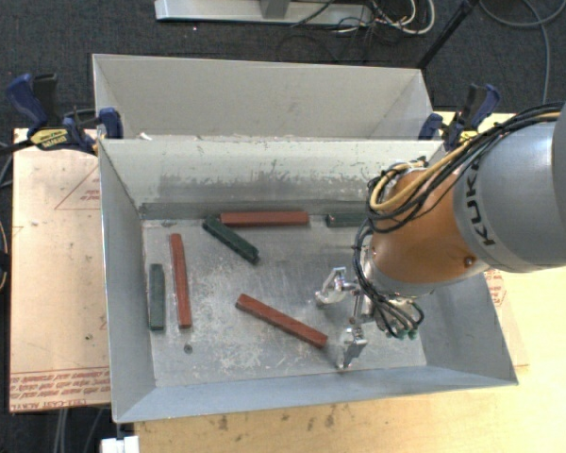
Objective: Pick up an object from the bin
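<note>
A: Where is the end effector (338,327)?

B: Low over the right front part of the grey metal bin (123,253), below the orange wrist cover (415,248) of the arm, which comes in from the right

A: And its fingers (332,291)?

B: Spread apart, one toward the back and one toward the front wall, with scuffed bin floor showing between them

A: Which thing is nearest?

B: The slanted red-brown flat bar (281,321). It lies on the floor a little right of the middle, running from upper left down to lower right. Its lower right end is just beside the front finger, on that finger's left. I cannot tell whether they touch

A: What else lies in there?

B: All of it is well apart from the end effector. An upright red-brown bar (180,279) lies near the left wall, with a short dark green bar (156,296) just beside it on its left, the two nearly parallel. Along the back wall lies a level red-brown bar (264,219). A slanted dark green bar (231,239) starts near that bar's left end and runs toward the middle. A second dark green piece (344,220) lies by the back wall, its right end hidden behind the arm's cables
</note>
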You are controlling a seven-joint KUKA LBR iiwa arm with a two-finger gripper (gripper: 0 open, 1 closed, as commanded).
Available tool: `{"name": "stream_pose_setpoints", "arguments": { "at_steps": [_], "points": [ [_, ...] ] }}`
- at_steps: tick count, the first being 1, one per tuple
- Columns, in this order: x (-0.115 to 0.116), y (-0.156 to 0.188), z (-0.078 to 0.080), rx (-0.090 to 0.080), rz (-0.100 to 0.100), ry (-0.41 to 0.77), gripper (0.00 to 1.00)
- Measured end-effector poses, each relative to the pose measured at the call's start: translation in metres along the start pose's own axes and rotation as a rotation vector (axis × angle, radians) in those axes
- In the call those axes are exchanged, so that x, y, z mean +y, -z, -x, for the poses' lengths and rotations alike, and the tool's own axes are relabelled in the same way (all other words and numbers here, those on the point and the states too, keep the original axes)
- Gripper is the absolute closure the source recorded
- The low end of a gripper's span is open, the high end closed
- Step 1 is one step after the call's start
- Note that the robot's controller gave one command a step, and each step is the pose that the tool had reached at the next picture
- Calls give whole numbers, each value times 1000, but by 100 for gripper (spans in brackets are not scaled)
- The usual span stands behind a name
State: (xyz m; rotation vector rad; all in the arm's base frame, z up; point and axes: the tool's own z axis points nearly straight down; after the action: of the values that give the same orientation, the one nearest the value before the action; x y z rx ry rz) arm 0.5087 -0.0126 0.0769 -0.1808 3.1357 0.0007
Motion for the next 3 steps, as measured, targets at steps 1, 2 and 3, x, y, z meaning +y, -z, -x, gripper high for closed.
{"name": "stream_pose_setpoints", "arguments": {
  "at_steps": [1,2,3],
  "points": [
    [0,0,0,0,0,0,0],
    [65,0,-13,-15,2,-9,100],
    [65,0,-13,-15,2,-9,100]
  ]
}}
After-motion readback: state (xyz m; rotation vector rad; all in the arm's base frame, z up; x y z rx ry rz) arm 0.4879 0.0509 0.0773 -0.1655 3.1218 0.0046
